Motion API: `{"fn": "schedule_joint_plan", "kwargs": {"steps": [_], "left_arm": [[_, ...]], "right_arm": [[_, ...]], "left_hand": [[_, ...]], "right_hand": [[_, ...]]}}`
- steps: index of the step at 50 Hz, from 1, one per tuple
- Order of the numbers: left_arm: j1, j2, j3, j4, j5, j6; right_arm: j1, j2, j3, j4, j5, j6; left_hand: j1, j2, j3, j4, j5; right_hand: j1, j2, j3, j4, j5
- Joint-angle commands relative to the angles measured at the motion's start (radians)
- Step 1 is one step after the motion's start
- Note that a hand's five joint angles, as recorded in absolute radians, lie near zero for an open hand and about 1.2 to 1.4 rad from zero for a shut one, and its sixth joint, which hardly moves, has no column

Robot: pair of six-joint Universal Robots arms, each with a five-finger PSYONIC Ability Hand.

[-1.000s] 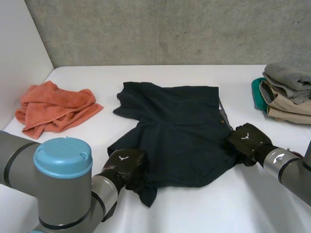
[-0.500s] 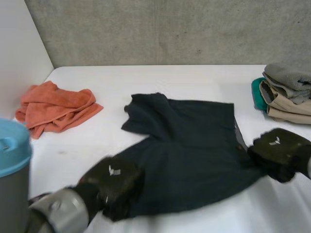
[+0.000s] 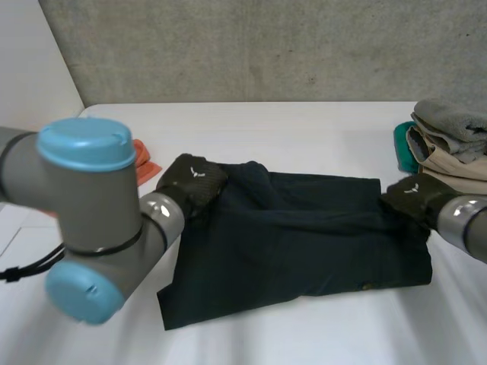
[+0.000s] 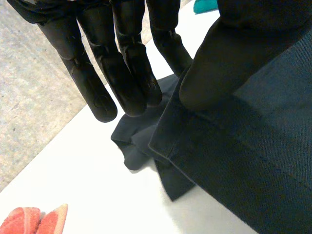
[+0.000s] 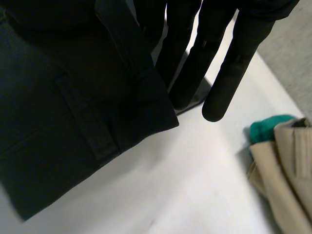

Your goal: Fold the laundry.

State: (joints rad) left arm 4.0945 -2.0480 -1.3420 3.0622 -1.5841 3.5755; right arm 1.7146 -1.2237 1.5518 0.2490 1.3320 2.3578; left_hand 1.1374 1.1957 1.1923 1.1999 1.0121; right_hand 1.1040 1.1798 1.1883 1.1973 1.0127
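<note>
Whereas earlier spread flat, shorts [image 3: 304, 228] now folded over; left hand [image 3: 190, 181], right hand [image 3: 411, 199] fingers pinching corners.

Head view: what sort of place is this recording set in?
Probably a lab or test bench rather than a home: a white table against a plain grey wall, with dark shorts on it and a stack of folded clothes.

Dark shorts [image 3: 304, 228]: matt woven cloth. Orange towel [image 3: 146, 161]: fuzzy terry. White table [image 3: 304, 129]: smooth. Grey wall [image 3: 266, 46]: rough concrete.
</note>
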Motion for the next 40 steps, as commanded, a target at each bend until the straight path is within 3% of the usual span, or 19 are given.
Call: {"fn": "schedule_joint_plan", "kwargs": {"steps": [1, 6, 8, 13, 22, 34, 40], "left_arm": [[0.009, -0.098, 0.212, 0.082, 0.006, -0.004], [0.036, -0.133, 0.404, 0.36, 0.006, -0.004], [0.047, -0.115, 0.472, 0.543, 0.007, -0.006], [0.06, -0.063, 0.535, 0.791, -0.001, -0.061], [0.083, -0.044, 0.46, 0.653, -0.008, -0.098], [0.084, -0.037, 0.063, 0.547, -0.028, -0.118], [0.078, -0.032, -0.159, 0.407, -0.024, -0.115]], "right_arm": [[0.062, 0.065, -0.108, -0.224, 0.045, 0.046], [0.121, 0.089, -0.319, -0.514, 0.125, 0.237], [0.129, 0.084, -0.364, -0.609, 0.154, 0.297], [0.135, 0.072, -0.443, -0.916, 0.211, 0.44], [0.168, 0.156, -0.524, -0.892, 0.204, 0.442], [0.175, 0.319, -0.444, -0.702, 0.116, 0.431], [0.175, 0.362, -0.342, -0.542, 0.105, 0.318]], "left_hand": [[0.259, 0.201, 0.204, 0.196, 0.21], [0.259, 0.201, 0.204, 0.196, 0.21], [0.259, 0.201, 0.204, 0.196, 0.21], [0.259, 0.201, 0.204, 0.196, 0.21], [0.259, 0.201, 0.204, 0.196, 0.21], [0.259, 0.201, 0.204, 0.196, 0.21], [0.259, 0.201, 0.204, 0.196, 0.21]], "right_hand": [[0.292, 0.217, 0.208, 0.199, 0.209], [0.292, 0.217, 0.208, 0.199, 0.209], [0.292, 0.217, 0.208, 0.199, 0.209], [0.292, 0.217, 0.208, 0.199, 0.209], [0.292, 0.217, 0.208, 0.199, 0.209], [0.292, 0.217, 0.208, 0.199, 0.209], [0.292, 0.217, 0.208, 0.199, 0.209]]}}
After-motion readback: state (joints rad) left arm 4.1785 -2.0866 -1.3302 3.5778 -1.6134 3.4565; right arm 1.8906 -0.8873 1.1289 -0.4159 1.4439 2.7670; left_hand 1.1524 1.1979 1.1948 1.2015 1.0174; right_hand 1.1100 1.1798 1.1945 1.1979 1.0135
